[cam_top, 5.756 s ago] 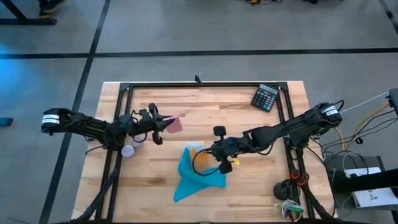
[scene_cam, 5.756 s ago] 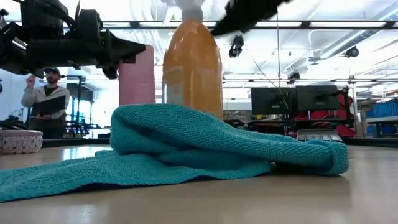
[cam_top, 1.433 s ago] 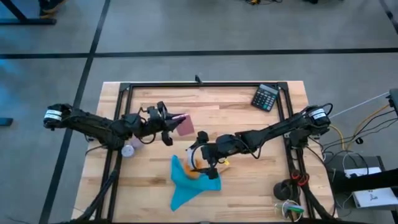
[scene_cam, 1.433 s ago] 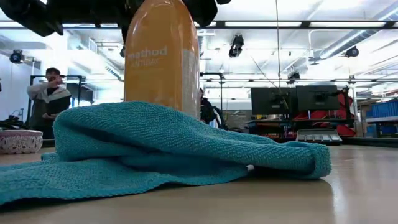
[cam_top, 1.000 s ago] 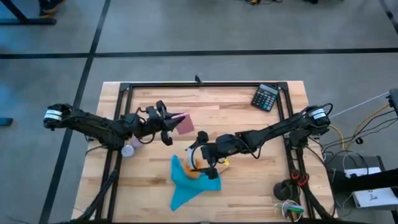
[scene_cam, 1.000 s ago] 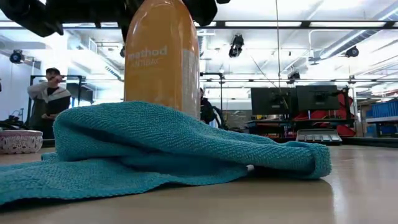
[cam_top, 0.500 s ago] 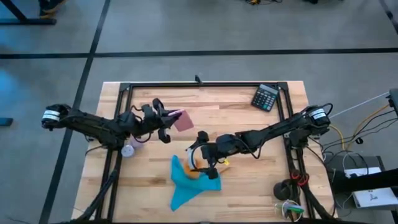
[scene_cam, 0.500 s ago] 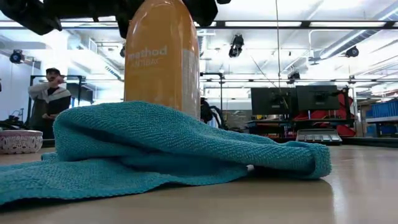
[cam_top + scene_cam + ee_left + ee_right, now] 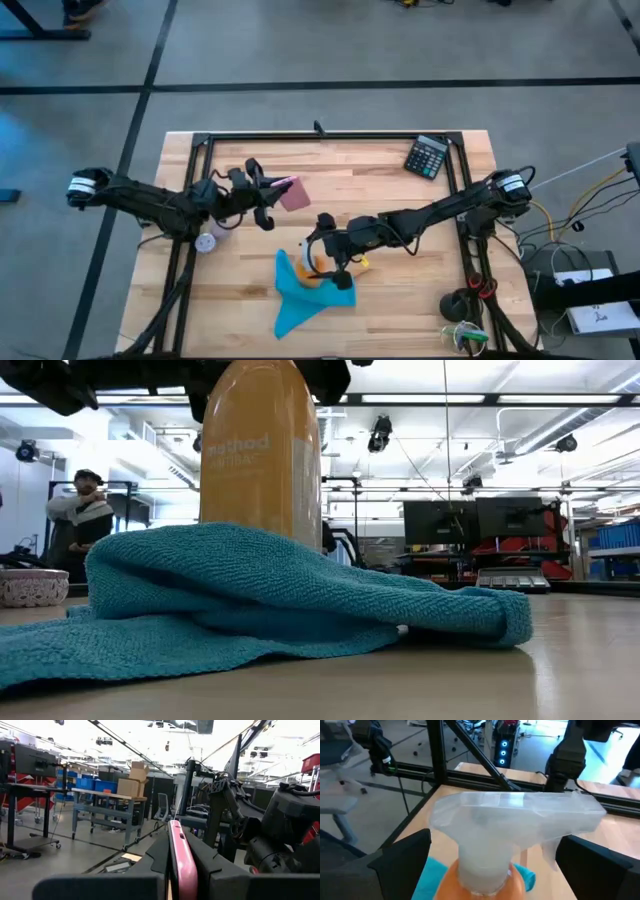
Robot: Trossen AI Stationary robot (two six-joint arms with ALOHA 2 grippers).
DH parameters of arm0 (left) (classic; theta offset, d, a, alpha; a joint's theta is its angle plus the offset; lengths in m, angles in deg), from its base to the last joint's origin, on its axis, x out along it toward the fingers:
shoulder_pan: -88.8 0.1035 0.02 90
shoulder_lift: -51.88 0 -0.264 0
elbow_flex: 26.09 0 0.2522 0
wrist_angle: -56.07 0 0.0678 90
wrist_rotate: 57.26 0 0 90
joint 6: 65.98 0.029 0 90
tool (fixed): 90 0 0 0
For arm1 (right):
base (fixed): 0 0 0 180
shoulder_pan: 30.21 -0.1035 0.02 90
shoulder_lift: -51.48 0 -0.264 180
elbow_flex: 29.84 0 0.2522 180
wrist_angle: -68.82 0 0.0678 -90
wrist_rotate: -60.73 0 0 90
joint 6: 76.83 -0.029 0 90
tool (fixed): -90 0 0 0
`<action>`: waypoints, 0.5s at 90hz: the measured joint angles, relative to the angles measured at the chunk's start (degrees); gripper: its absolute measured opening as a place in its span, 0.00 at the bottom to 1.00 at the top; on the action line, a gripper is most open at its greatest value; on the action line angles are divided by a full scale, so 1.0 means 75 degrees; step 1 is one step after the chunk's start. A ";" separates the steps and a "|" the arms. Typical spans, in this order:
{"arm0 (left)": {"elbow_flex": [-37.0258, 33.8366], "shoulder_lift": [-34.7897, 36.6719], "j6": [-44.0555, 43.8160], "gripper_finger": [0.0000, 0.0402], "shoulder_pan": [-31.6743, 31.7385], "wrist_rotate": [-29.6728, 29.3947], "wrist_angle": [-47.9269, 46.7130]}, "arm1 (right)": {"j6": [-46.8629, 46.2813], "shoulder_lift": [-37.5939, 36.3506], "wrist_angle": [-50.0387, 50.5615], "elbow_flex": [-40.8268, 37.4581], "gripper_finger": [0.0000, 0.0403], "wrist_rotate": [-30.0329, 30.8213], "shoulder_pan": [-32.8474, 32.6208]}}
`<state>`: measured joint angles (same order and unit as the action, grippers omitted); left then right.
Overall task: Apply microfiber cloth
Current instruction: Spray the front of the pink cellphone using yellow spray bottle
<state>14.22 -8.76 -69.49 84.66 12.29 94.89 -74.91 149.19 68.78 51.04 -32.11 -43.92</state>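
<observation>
Wooden table (image 9: 400, 300), bounded by a black frame, carries all items with bare board along the near edge. Microfiber cloth (image 9: 305, 295) lies bunched near the table's middle front, partly under an orange spray bottle (image 9: 260, 455) that stands upright on or against it. Right gripper (image 9: 325, 255) sits at the bottle's white trigger head (image 9: 512, 820), one finger either side of the neck; whether it actually clamps cannot be told. Left gripper (image 9: 262, 195) is closed on a pink-cased phone (image 9: 181, 855), held edge-up above the board, well apart from the cloth, judged ready for wiping. A calculator (image 9: 427, 157) rests at the far right corner, a small white dish (image 9: 206, 241) near the left arm. Judgement: the bottle pins the cloth and must clear first; open board lies right of it.
</observation>
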 joint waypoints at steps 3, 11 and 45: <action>0.0000 0.0000 0.0000 0.04 0.0000 0.0000 -0.0006 | -0.0002 0.0000 0.0023 0.0000 0.97 -0.0007 0.0001; 0.0000 -0.0008 0.0000 0.04 0.0000 0.0003 -0.0010 | -0.0082 0.0000 0.0034 -0.0003 0.97 -0.0013 0.0003; 0.0000 -0.0009 0.0000 0.04 0.0000 0.0009 -0.0013 | -0.0138 0.0000 0.0031 -0.0003 0.96 -0.0021 0.0003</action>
<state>14.22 -8.82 -69.49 84.66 12.36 94.79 -75.95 149.19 69.01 51.02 -32.27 -43.90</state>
